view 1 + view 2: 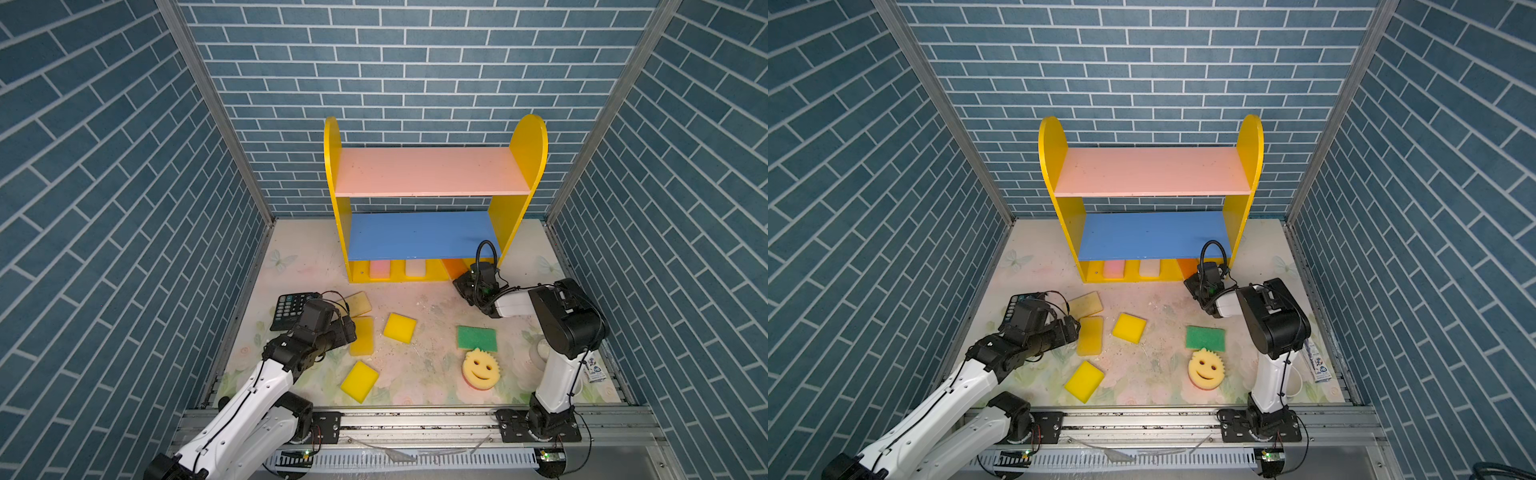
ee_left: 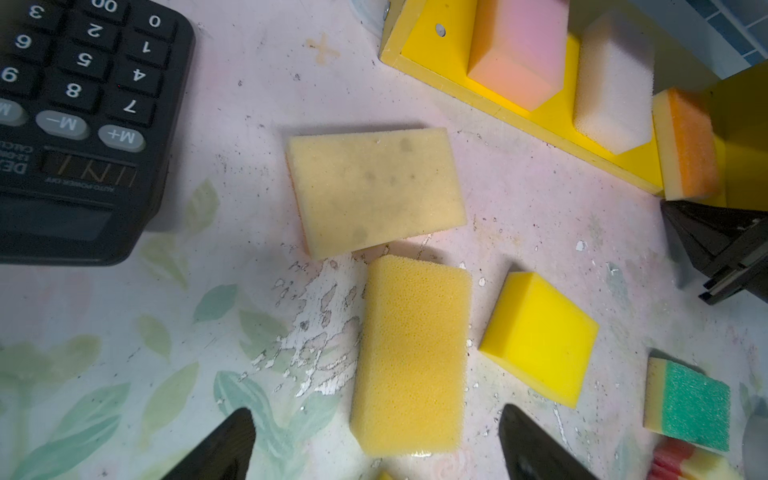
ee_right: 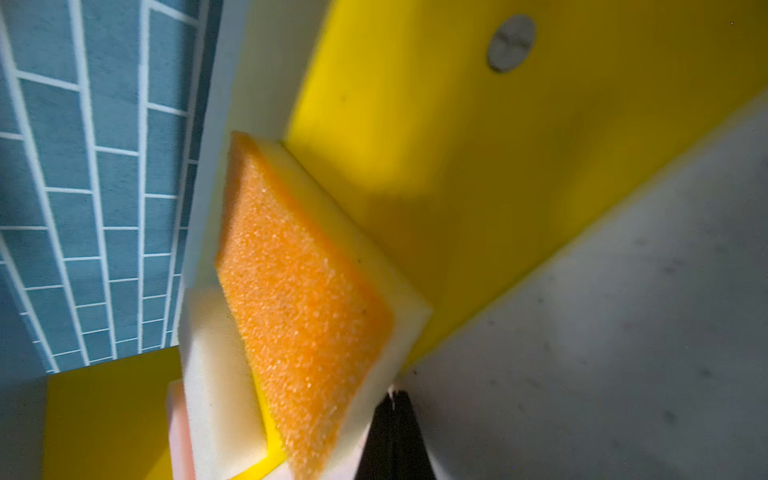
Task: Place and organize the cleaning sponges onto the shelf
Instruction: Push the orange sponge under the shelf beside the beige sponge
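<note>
The shelf (image 1: 428, 170) fills the upper centre of both top views: flat painted wood with round-topped yellow sides. Its pink and blue boards are bare, and sponges sit only on the yellow base. Below it the counter (image 1: 432, 365) is a worn floral sheet, flaking in patches. The black calculator (image 1: 291, 309), hard plastic, lies at middle left.

The right gripper (image 3: 392, 411), fingers pressed together and holding nothing, sits at the base's right end. Beside it the orange sponge (image 3: 299, 299) lies askew, clear of the side panel. This is probably a nudge to square it, though I cannot tell whether they touch. The left gripper (image 2: 374, 411) hovers with its fingers wide apart around the porous yellow sponge (image 2: 411, 357), likely lining up across its narrow width.

The pink sponge (image 1: 380, 269) and whitish sponge (image 1: 415, 268) lie flat on the base. Loose on the counter are:
- the stained tan sponge (image 1: 357, 302)
- two smooth yellow blocks (image 1: 400, 327)
- the green-topped sponge (image 1: 477, 338)
- the scalloped smiley sponge (image 1: 481, 368)
</note>
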